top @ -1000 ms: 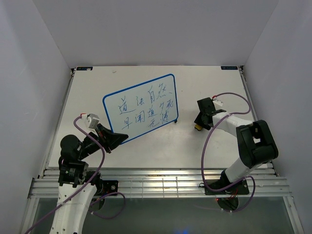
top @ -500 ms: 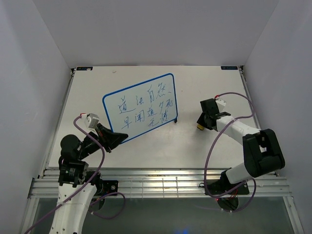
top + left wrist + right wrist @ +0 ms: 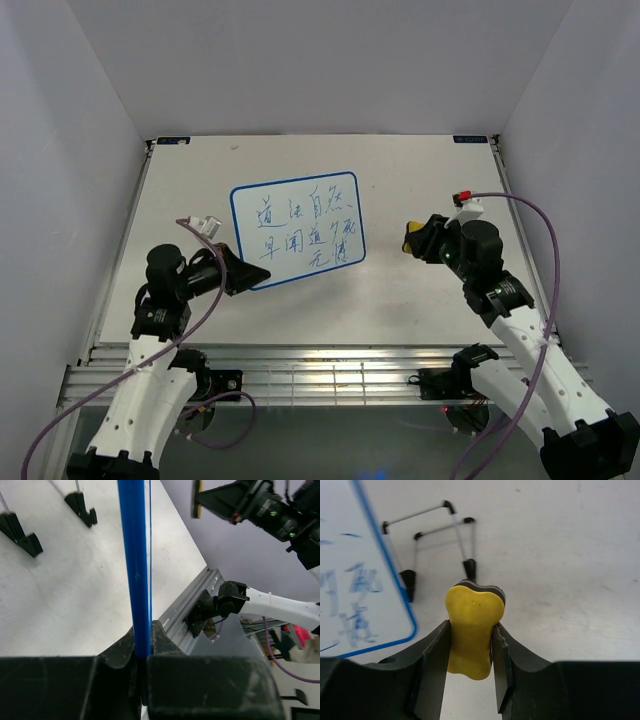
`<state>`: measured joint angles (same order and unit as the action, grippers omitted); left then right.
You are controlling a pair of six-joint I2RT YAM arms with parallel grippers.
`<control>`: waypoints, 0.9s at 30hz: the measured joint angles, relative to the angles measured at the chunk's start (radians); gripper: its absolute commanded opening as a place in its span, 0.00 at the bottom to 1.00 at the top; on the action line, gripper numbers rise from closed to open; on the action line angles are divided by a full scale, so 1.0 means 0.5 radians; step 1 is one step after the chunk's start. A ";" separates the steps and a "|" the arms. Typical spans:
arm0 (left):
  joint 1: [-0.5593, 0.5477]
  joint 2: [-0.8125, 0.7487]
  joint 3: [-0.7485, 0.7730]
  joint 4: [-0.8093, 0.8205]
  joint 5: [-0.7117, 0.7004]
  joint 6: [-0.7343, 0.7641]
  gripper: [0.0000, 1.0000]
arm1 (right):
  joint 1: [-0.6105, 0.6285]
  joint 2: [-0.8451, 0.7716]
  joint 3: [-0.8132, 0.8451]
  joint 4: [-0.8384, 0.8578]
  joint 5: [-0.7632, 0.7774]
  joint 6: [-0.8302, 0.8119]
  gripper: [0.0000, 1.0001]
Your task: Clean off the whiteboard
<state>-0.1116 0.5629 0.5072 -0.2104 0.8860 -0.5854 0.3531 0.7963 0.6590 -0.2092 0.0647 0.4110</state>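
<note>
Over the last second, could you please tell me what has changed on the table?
The right gripper closed on the eraser and lifted it, turning toward the whiteboard. The left gripper shifted the whiteboard rightward. Unchanged: the left grip on its frame, and the writing.

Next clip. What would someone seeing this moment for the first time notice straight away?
The whiteboard in the middle of the table, blue-framed and filled with three rows of blue handwriting, draws the eye first. The left pincer is clamped on its lower left edge. To the board's right, the right pincer grips a yellow eraser, which is not touching the board.
</note>
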 measured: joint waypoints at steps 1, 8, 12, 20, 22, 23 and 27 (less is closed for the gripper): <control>-0.001 0.085 -0.015 0.018 0.027 -0.027 0.00 | 0.017 -0.048 -0.002 0.031 -0.093 -0.016 0.34; -0.086 0.613 -0.139 0.122 0.096 -0.143 0.00 | 0.566 0.111 0.045 0.172 -0.285 -0.069 0.34; -0.172 0.739 -0.194 0.102 0.098 -0.191 0.00 | 0.940 0.461 0.223 0.200 -0.259 -0.129 0.35; -0.304 0.769 -0.201 0.150 0.069 -0.227 0.00 | 1.171 1.105 0.787 0.237 -0.249 -0.227 0.36; -0.335 0.786 -0.201 0.149 0.064 -0.228 0.00 | 1.170 1.199 0.857 0.246 -0.265 -0.238 0.36; -0.348 0.791 -0.201 0.147 0.062 -0.228 0.00 | 1.170 1.253 0.892 0.250 -0.272 -0.244 0.36; -0.369 0.782 -0.201 0.143 0.060 -0.228 0.00 | 1.183 1.430 0.991 0.265 -0.289 -0.266 0.36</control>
<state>-0.2962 0.9539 0.4065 -0.1387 0.9161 -0.6994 0.9443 1.5112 1.1545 -0.0769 -0.0799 0.2779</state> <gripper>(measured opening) 0.136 0.411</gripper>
